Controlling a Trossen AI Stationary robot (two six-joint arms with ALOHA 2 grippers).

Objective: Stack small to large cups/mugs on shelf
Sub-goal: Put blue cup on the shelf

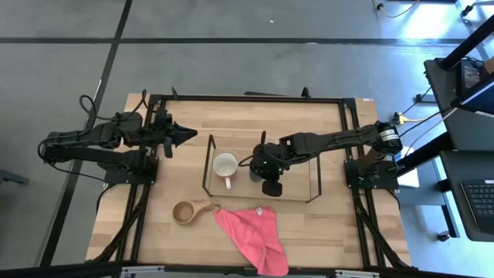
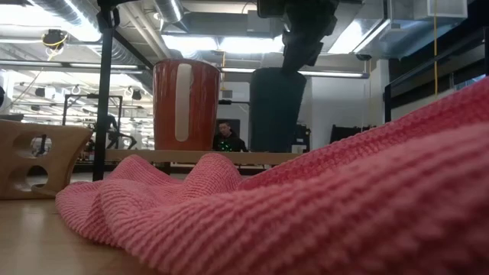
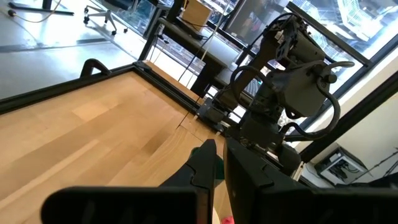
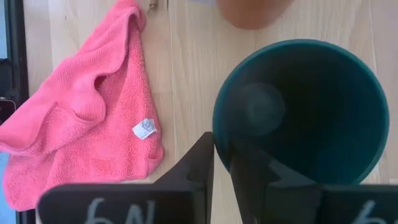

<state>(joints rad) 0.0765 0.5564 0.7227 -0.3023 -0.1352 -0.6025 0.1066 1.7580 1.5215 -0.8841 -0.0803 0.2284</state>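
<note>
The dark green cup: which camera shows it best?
The right wrist view: the dark green cup fills most of its right half, rim and inside plain, with the right gripper pinching its wall. The low view shows its side beside the red mug. In the high view the arm mostly hides it; the left wrist view shows nothing clear.

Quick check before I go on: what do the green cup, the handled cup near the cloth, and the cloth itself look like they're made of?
Green cup: smooth dark green with a soft sheen inside, probably plastic or glazed ceramic; cannot tell which. Handled cup: tan, matte, looks like wood, with round holes in its stubby handle in the low view. Pink cloth: knitted or terry fabric, visible loops and ribbing, a small sewn tag.
</note>
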